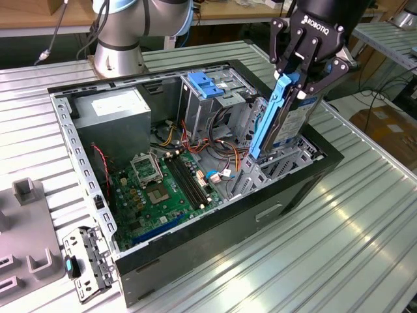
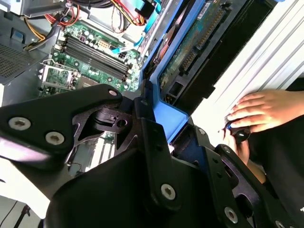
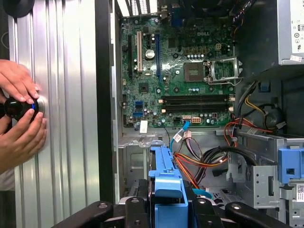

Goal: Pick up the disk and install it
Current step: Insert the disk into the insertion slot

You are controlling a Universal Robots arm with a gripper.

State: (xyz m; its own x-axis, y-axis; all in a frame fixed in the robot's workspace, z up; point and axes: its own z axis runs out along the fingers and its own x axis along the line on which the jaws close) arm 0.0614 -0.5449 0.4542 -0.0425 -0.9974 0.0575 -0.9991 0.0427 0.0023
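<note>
a ribbed aluminium table (image 1: 365,222) carries everything, with the robot arm's base (image 1: 117,39) bolted at its far edge. an open computer case (image 1: 71,150) lies on its side across the middle of the table, its inside facing up. in the case's far corner, toward the exterior view's left, sits the grey power supply (image 1: 117,114), and the green motherboard (image 1: 156,192) covers the floor along the case's near edge. a metal drive cage (image 1: 273,166) fills the case's corner toward the exterior view's right. the disk (image 1: 290,124) stands steeply tilted over that cage, one blue side rail facing the camera, its lower end down at the cage's open top; whether it is seated there cannot be told. the gripper (image 1: 301,81) pinches the disk's upper end, a finger on each side. in the second wrist view the disk's (image 2: 190,47) circuit-board side shows. a blue bracket (image 1: 205,85) lies atop the far cage. in the first wrist view a person's two hands (image 3: 21,137) rest on the table beside the case's outer wall, around a small black knob (image 3: 16,108).
</note>
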